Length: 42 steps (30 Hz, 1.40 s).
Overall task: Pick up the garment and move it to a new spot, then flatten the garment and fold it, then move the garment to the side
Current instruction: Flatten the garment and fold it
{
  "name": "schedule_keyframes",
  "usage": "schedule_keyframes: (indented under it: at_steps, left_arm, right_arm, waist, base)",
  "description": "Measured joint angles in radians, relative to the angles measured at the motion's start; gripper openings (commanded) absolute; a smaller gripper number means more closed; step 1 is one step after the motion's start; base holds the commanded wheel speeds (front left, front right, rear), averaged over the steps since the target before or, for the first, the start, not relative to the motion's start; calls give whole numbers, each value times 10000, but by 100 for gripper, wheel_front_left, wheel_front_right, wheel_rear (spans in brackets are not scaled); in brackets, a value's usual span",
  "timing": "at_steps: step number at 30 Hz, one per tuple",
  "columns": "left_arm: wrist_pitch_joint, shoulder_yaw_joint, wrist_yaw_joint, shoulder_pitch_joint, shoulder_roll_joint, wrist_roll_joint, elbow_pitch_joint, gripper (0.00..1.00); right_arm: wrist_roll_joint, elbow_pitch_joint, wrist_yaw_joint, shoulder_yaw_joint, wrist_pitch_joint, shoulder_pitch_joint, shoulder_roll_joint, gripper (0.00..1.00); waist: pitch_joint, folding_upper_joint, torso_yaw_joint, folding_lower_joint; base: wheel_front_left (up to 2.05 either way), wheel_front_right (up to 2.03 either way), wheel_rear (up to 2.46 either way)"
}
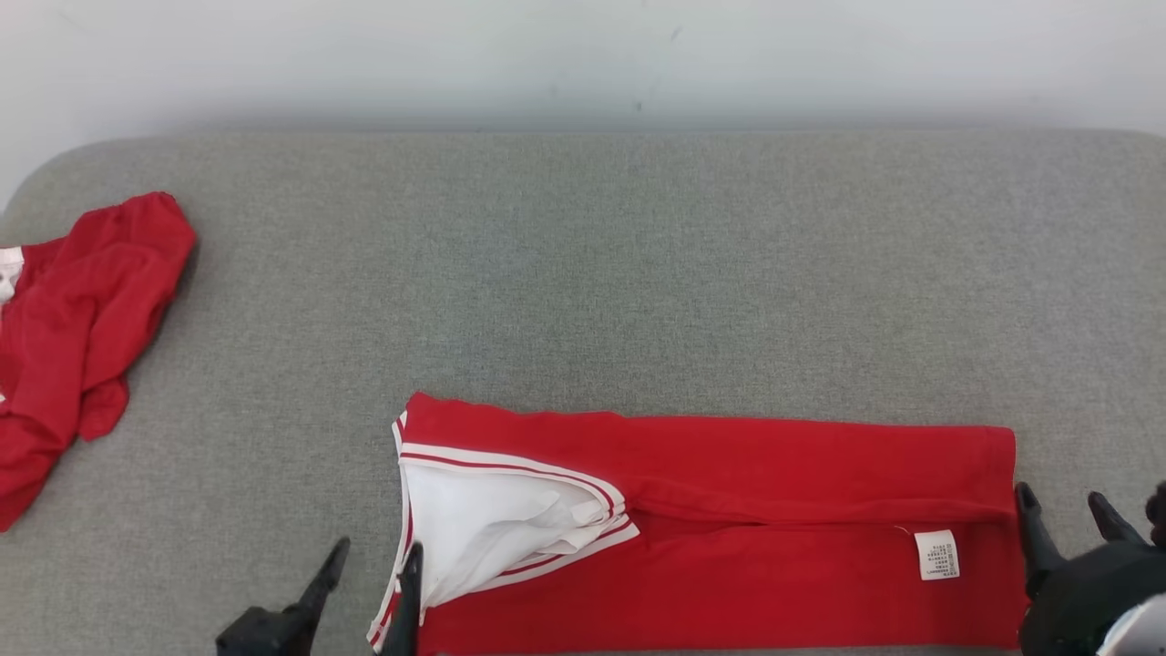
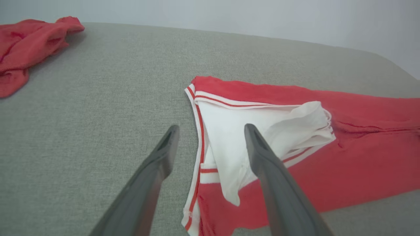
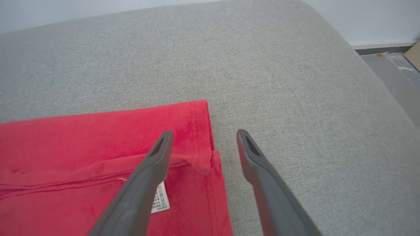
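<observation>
The red garment [image 1: 729, 510] lay folded long on the near side of the grey cushion [image 1: 583, 273]. The left gripper [image 1: 378, 547], fingers spread wide, sat at its left end, maybe touching it. The right gripper [image 1: 1061, 494], fingers spread too, sat at its right end.

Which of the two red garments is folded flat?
The long garment at the near edge, care label showing; the other garment lies bunched at the left.

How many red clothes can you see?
2: a folded red cloth garment with white trim, near the front; a crumpled red cloth garment, far left, partly cut off.
</observation>
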Motion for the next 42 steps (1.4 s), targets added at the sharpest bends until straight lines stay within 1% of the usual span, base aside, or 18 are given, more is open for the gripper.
schedule_keyframes:
  at_steps: [4, 5, 8, 11, 14, 17, 20, 23, 25, 28, 34, 40, 42]
  left_arm:
    - [-284, 765, -153, 49, -502, 660, 73, 100]
    - [-297, 1189, -159, 128, -723, 968, -25, 100]
    - [-326, 2332, -476, 435, -1455, 1946, -336, 100]
    - [-324, 3350, -880, 1055, -2153, 2819, -393, 100]
    - [-324, 4316, -1513, 1382, -2872, 3455, -366, 100]
    - [-326, 5254, -2253, 1760, -3555, 3975, -313, 100]
    - [-324, 6098, -3091, 2029, -4217, 4201, -127, 100]
    - [-326, 7033, -3868, 2196, -4727, 4468, 25, 100]
    - [-326, 7469, -4324, 2212, -4920, 4648, 119, 100]
    - [-326, 7892, -4729, 2270, -5135, 5047, 341, 100]
    - [-324, 8002, -4974, 2220, -5204, 5497, 525, 100]
    - [-326, 7841, -5066, 2116, -5219, 5532, 708, 100]
    - [-326, 7766, -5074, 2063, -5225, 5578, 773, 100]
  right_arm:
    - [190, 94, 0, -228, -558, 216, 261, 100]
    - [219, 190, 0, -234, -681, 236, 293, 100]
    - [368, 464, 0, -290, -1124, 264, 351, 100]
    - [825, 941, 0, -326, -1534, 263, 359, 100]
    - [1030, 1365, 0, -284, -1914, 258, 360, 100]
    - [1030, 1678, 0, -84, -2105, 199, 360, 100]
    - [959, 1916, 0, 67, -2171, -24, 364, 100]
    - [805, 2054, 0, 100, -2163, -245, 364, 100]
    - [742, 2146, 0, 86, -2123, -352, 362, 100]
    - [692, 2305, 0, 42, -1841, -555, 368, 100]
    - [322, 2489, 0, -278, -1083, -974, 366, 100]
    - [-59, 2704, 0, -575, -42, -1309, 301, 100]
    - [-107, 2742, 0, -589, 142, -1452, 226, 100]
  waist:
    - [-205, 0, 13, 0]
    - [-264, 0, 7, 0]
    - [-438, 0, -18, 0]
    - [-619, 0, -54, -1]
    - [-788, 0, -86, 0]
    - [-904, -1, -149, -1]
    - [-935, 0, -240, 0]
    - [-942, -1, -277, 0]
    - [-911, 0, -282, 0]
    - [-831, 0, -270, 0]
    - [-644, 0, -232, 1]
    - [-400, 0, -180, 1]
    - [-311, 0, -158, 1]
  base:
    - [0, 0, 0]
    - [0, 0, 0]
    - [0, 0, 0]
    - [0, 0, 0]
    - [0, 0, 0]
    - [0, 0, 0]
    - [0, 0, 0]
    - [0, 0, 0]
    - [0, 0, 0]
    - [0, 0, 0]
    - [0, 0, 0]
    - [0, 0, 0]
    - [0, 0, 0]
